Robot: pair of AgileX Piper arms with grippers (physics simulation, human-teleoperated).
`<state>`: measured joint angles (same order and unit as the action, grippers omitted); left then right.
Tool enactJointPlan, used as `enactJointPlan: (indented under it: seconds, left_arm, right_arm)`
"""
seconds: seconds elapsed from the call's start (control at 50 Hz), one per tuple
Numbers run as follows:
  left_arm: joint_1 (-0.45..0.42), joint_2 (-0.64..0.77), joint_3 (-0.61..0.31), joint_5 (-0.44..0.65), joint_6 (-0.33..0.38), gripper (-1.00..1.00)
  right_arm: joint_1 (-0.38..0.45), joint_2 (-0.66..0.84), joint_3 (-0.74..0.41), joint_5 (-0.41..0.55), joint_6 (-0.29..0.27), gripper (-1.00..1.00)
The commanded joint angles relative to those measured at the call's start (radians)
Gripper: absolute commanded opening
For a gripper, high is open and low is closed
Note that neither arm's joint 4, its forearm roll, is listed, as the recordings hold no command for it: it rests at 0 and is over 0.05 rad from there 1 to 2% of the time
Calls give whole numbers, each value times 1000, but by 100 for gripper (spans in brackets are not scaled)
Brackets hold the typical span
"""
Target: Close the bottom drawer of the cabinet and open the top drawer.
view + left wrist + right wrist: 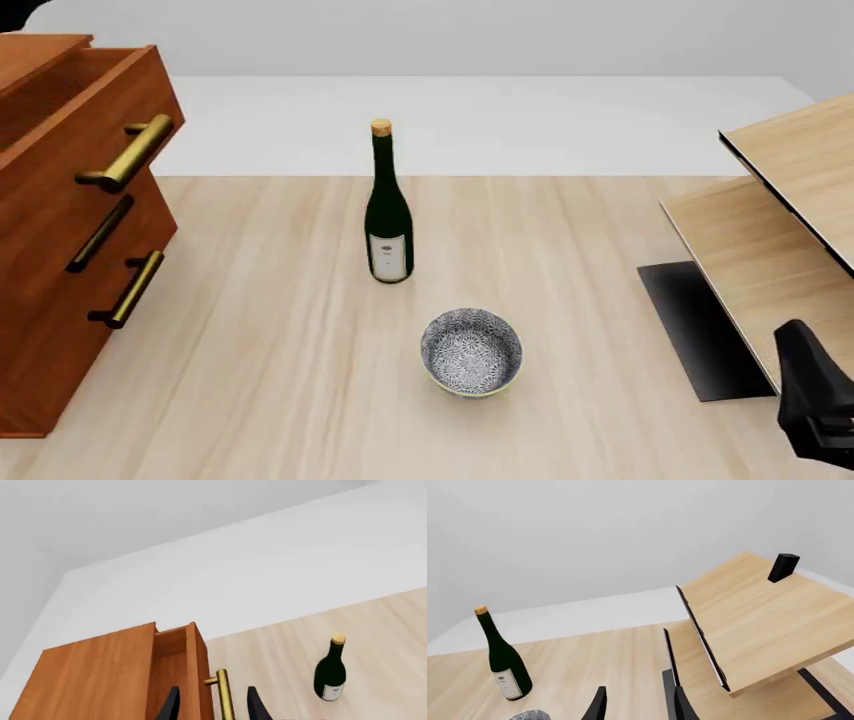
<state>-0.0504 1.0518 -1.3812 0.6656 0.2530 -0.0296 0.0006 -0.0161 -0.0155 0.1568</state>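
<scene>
The cabinet (54,330) stands at the table's left edge. Its top drawer (94,110) is pulled out, with its brass handle (127,153) free of any gripper in the front view. The bottom drawer (67,340) sits flush with the middle one, its handle (130,290) untouched. My left gripper (213,689) is open; in the left wrist view the top drawer's handle (224,695) shows between its fingers, and its tip just shows at the top left corner of the front view. My right gripper (639,689) is open and empty, and its arm (814,405) is at the front right.
A dark green wine bottle (388,215) stands mid-table. A patterned bowl (470,350) sits in front of it. Tilted pale plywood boards (787,200) on a black stand (694,330) fill the right side, close to my right gripper.
</scene>
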Motion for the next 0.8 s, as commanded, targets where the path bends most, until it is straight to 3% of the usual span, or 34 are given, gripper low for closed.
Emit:
enactJointPlan:
  seconds: [0.02, 0.08, 0.14, 0.18, 0.32, 0.34, 0.38, 0.42, 0.8]
  left_arm:
    - [6, 39, 23, 23, -175, 100]
    - [14, 33, 48, 6, -166, 100]
    - [19, 50, 56, 15, -235, 100]
    - [17, 49, 63, 13, -242, 100]
    - [44, 28, 132, -29, -229, 100]
    - [41, 34, 136, -27, -252, 100]
    - [56, 24, 147, -42, -222, 100]
    - [64, 27, 153, -40, -250, 100]
    - [127, 36, 241, -102, -237, 100]
  right_arm:
    - [1, 0, 1, -1, -4, 100]
    - [3, 0, 1, -1, -5, 100]
    - [3, 0, 0, 0, -4, 100]
    - [3, 0, 0, 0, -5, 100]
    - [5, 0, 0, 0, -5, 100]
    - [5, 0, -1, 0, -5, 100]
    - [5, 0, -1, 0, -6, 100]
    - [5, 0, -1, 0, -5, 100]
    - [1, 0, -2, 1, -10, 100]
